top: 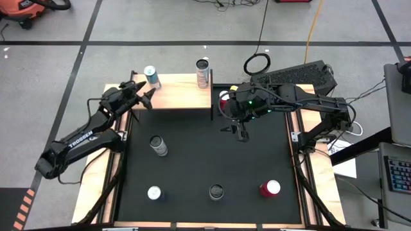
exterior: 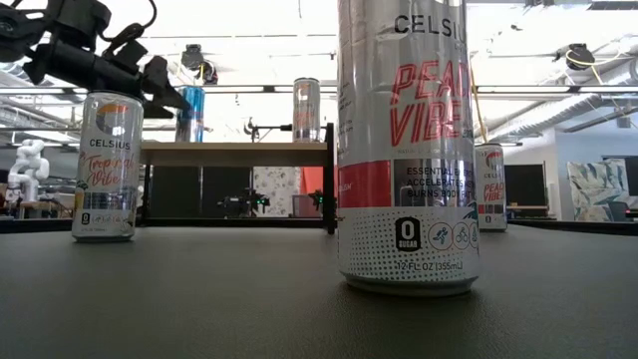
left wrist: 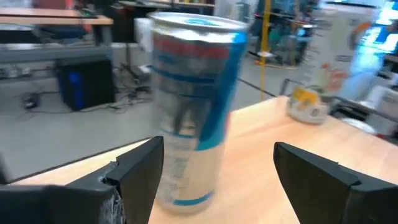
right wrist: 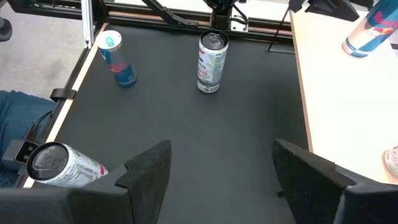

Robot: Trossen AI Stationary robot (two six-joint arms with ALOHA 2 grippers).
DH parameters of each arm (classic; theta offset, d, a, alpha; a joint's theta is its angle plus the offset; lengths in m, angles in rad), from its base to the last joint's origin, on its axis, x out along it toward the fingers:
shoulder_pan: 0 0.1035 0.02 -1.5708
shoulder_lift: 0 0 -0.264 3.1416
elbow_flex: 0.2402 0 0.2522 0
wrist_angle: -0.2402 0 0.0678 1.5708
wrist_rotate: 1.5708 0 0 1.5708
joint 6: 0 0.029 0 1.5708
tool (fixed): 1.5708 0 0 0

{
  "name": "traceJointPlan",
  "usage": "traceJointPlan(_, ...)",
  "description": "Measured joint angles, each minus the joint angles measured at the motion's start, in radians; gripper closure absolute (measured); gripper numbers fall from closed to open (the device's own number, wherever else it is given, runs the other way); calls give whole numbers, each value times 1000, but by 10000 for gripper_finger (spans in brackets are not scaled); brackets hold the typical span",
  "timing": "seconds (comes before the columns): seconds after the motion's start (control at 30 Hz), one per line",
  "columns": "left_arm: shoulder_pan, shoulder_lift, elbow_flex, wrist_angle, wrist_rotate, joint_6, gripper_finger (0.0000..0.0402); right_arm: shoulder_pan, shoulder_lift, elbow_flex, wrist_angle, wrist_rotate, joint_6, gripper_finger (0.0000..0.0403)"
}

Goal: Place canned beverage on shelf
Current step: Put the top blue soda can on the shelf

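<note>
Overhead layout of a black surface (top: 205,160) with the shelf (top: 180,95), a light-wood board on thin black legs, at its 12 o'clock edge. Two cans stand upright on the shelf: a blue-and-silver can (top: 151,76) near its 9 o'clock end and a silver can (top: 203,72) near its 3 o'clock end. The left end effector (top: 145,92) hovers at the shelf's 9 o'clock end, just at 6 o'clock of the blue-and-silver can; its fingers are spread and released, and the left wrist view shows that can (left wrist: 186,106) standing on the wood between and just beyond the two fingers (left wrist: 140,171), without visible contact. The right end effector (top: 239,131) hangs above the surface just past the shelf's 3 o'clock end, pointing down and toward 9 o'clock, its fingers apart and empty, well apart from every can. A red-topped object (top: 224,97) lies beside the shelf's 3 o'clock leg, partly hidden by the right arm. Four more cans stand on the surface: one light can (top: 158,145) at 9 o'clock of centre, and along the 6 o'clock edge a white-topped can (top: 154,192), a dark-topped can (top: 216,191) and a red can (top: 270,188). In the low view the nearest can (exterior: 404,140) fills the foreground, with the shelf (exterior: 234,153) behind it.
</note>
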Motion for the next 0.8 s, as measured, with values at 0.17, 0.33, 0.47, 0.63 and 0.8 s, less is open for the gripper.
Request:
traceJointPlan(0.17, -32, -32, 0, -30, -16, -29, 94, 0, 0, 0, 0, 0, 0, 140)
traceJointPlan(0.33, -89, -32, 0, -9, -13, -55, 94, 0, 0, 0, 0, 0, 0, 140)
traceJointPlan(0.47, -134, -32, 0, -4, 12, -55, 94, 0, 0, 0, 0, 0, 0, 140)
traceJointPlan(0.63, -164, -32, 0, 82, 96, -43, 94, 0, 0, 0, 1, 0, 0, 140)
traceJointPlan(0.8, -187, -31, 0, 125, 138, 6, 94, 0, 0, 0, 1, 0, 0, 140)
